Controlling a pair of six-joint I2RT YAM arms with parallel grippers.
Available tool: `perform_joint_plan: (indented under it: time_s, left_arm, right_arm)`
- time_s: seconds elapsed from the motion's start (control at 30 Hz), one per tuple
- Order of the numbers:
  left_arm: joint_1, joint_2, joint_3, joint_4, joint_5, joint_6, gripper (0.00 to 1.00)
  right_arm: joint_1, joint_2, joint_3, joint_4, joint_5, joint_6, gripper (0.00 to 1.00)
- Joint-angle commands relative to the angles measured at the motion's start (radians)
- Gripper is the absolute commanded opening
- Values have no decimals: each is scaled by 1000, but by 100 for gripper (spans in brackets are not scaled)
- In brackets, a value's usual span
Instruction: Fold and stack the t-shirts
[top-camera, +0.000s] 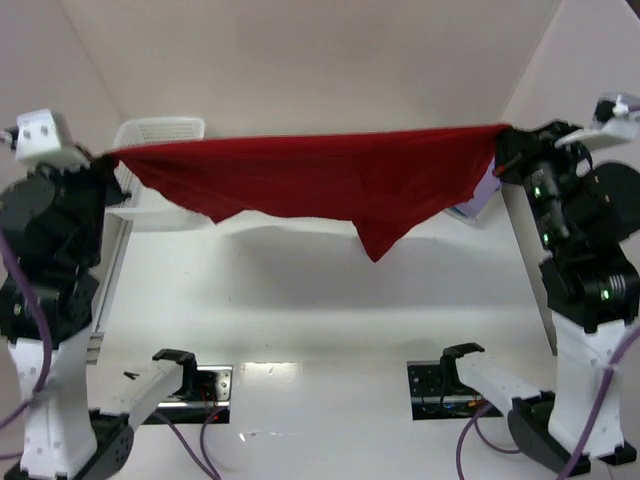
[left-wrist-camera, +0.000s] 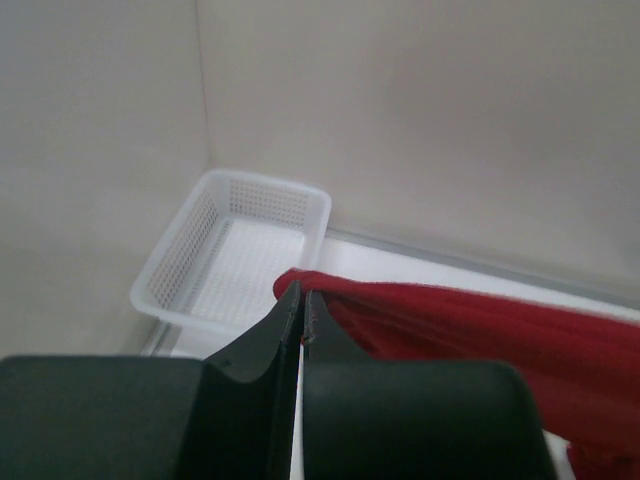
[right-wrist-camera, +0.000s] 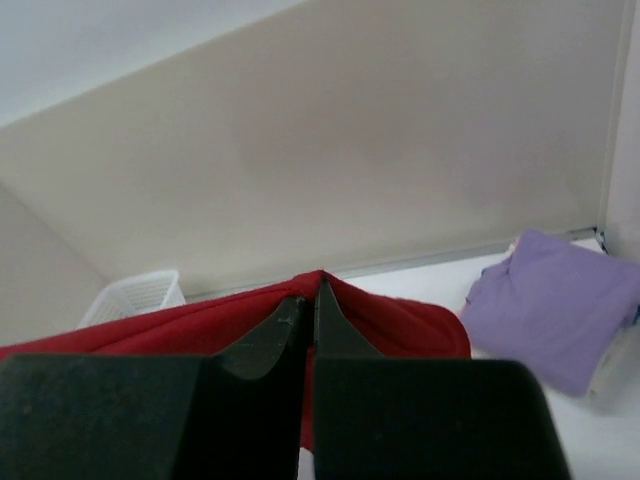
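The top view is bright and evenly lit from above — the white table (top-camera: 330, 335) is nearly washed out, with a glare patch near its front edge and a soft, broad shadow under the red shirt (top-camera: 320, 180). Both wrist views are dimmer and beige-tinted, the left fingers (left-wrist-camera: 250, 355) and right fingers (right-wrist-camera: 262, 345) blurred dark masses against the lens.

dark red t-shirt (top-camera: 320, 175) stretched across in front of me; open bench (top-camera: 320, 310) below it. white basket (top-camera: 160, 128) blocks the far left corner, lavender t-shirt (right-wrist-camera: 550, 310) the far right.
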Motion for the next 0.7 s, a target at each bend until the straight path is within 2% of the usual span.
perform_joint_plan:
  time_s: [0.0, 0.17, 0.3, 0.4, 0.67]
  left_arm:
    - [12, -189, -87, -60, 15, -34, 0]
    - [2, -247, -56, -135, 25, -66, 0]
    - [2, -176, -47, -145, 73, -88, 0]
    - [2, -103, -70, -145, 122, -88, 0]
    - [2, 65, -263, -53, 285, -88, 0]
  right_arm:
    - [-11, -140, -21, -57, -1, 23, 0]
    - [-11, -174, 40, -97, -22, 43, 0]
    - [-11, -116, 60, -97, -24, 43, 0]
    - [-11, -75, -33, -53, -15, 43, 0]
    - [-11, 20, -338, 93, -4, 43, 0]
